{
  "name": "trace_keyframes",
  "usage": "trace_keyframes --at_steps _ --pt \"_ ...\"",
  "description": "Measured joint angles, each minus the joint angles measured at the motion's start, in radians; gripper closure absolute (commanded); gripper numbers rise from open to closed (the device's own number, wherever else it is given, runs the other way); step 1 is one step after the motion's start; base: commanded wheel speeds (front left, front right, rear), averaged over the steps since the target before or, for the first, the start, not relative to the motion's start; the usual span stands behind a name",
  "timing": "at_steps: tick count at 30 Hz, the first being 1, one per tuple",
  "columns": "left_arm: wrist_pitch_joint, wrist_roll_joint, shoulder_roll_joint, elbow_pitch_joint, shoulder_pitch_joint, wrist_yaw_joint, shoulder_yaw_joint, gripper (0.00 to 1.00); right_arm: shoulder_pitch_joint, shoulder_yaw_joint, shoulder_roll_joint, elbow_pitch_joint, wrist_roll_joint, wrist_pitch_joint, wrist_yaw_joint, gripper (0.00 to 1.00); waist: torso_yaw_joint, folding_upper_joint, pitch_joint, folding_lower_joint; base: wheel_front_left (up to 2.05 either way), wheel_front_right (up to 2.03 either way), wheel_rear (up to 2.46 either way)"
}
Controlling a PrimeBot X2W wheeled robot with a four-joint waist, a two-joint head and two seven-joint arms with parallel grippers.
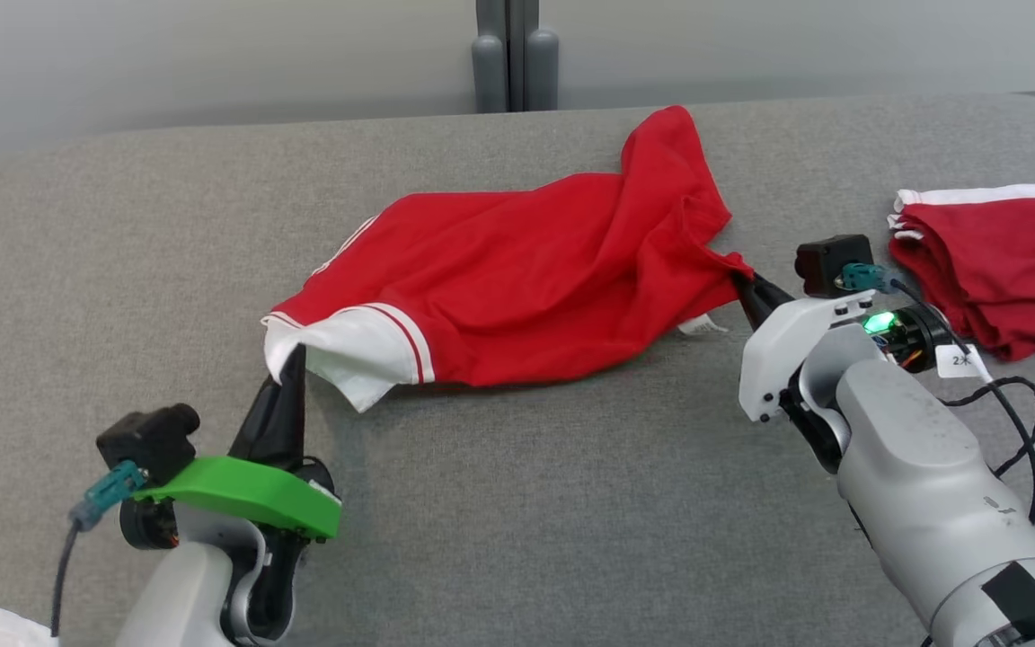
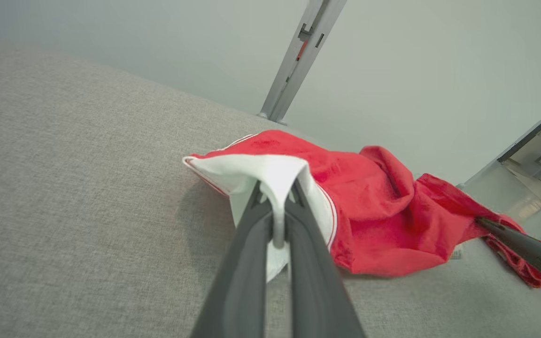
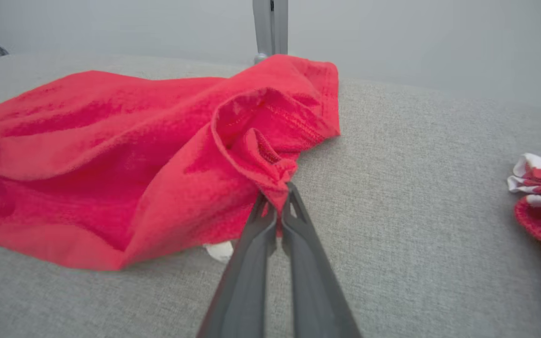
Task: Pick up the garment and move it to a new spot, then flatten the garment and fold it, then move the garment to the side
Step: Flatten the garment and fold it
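Soft, light jersey here: the garment (image 1: 517, 279) sags and creases, so corners and hems look like the places to pinch. It lies crumpled mid-worktop (image 1: 526, 503), red with a white, red-striped band (image 1: 365, 346) at its 8 o'clock end. The left gripper (image 1: 293, 358) is clamped on that white corner. The right gripper (image 1: 744, 286), at the garment's 3 o'clock, is closed tight on a red hem. Thin cloth may slip. A folded red pile (image 1: 1003, 270) sits well apart at 3 o'clock.
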State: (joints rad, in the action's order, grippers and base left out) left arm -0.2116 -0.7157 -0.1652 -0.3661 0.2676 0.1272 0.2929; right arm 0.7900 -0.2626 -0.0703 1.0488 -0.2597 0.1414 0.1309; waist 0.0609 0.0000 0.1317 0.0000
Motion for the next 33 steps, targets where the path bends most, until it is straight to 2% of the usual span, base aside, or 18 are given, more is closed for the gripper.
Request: trace_keyframes --at_steps 4,10,14,18,22,26,30,33 --pt "0.049 -0.041 -0.044 0.109 -0.018 0.000 -0.009 1.00 -0.042 -0.041 -0.041 -0.104 -0.123 -0.026 0.000 1.00 -0.019 0.0000 -0.038 0.0000 0.00 0.00 0.00" --pt "0.135 -0.102 -0.108 0.316 -0.053 -0.009 -0.048 1.00 -0.131 -0.059 -0.145 -0.363 -0.322 -0.118 0.000 1.00 -0.051 0.0000 -0.102 0.0000 0.00 0.00 0.00" --pt "0.201 -0.151 -0.140 0.487 -0.059 -0.039 -0.079 1.00 -0.205 -0.013 -0.207 -0.592 -0.430 -0.203 0.000 1.00 -0.076 0.0000 -0.142 0.0000 0.00 0.00 0.00" --pt "0.264 -0.202 -0.162 0.640 -0.048 -0.071 -0.112 1.00 -0.285 0.074 -0.235 -0.831 -0.501 -0.303 0.000 1.00 -0.103 0.0000 -0.174 0.0000 0.00 0.00 0.00" --pt "0.319 -0.260 -0.170 0.764 0.004 -0.107 -0.148 1.00 -0.354 0.189 -0.222 -1.060 -0.525 -0.403 0.000 1.00 -0.128 0.0000 -0.199 0.0000 0.00 0.00 0.00" --pt "0.373 -0.306 -0.183 0.842 0.069 -0.138 -0.172 1.00 -0.404 0.300 -0.157 -1.268 -0.530 -0.509 0.000 1.00 -0.149 0.0000 -0.215 0.0000 0.00 0.00 0.00" --pt "0.424 -0.306 -0.216 0.865 0.139 -0.155 -0.173 1.00 -0.418 0.385 -0.079 -1.440 -0.510 -0.617 0.000 1.00 -0.162 0.0000 -0.217 0.0000 0.00 0.00 0.00" --pt "0.455 -0.304 -0.230 0.842 0.180 -0.159 -0.156 1.00 -0.415 0.416 -0.045 -1.501 -0.474 -0.681 0.000 1.00 -0.166 0.0000 -0.205 0.0000 0.00 0.00 0.00"
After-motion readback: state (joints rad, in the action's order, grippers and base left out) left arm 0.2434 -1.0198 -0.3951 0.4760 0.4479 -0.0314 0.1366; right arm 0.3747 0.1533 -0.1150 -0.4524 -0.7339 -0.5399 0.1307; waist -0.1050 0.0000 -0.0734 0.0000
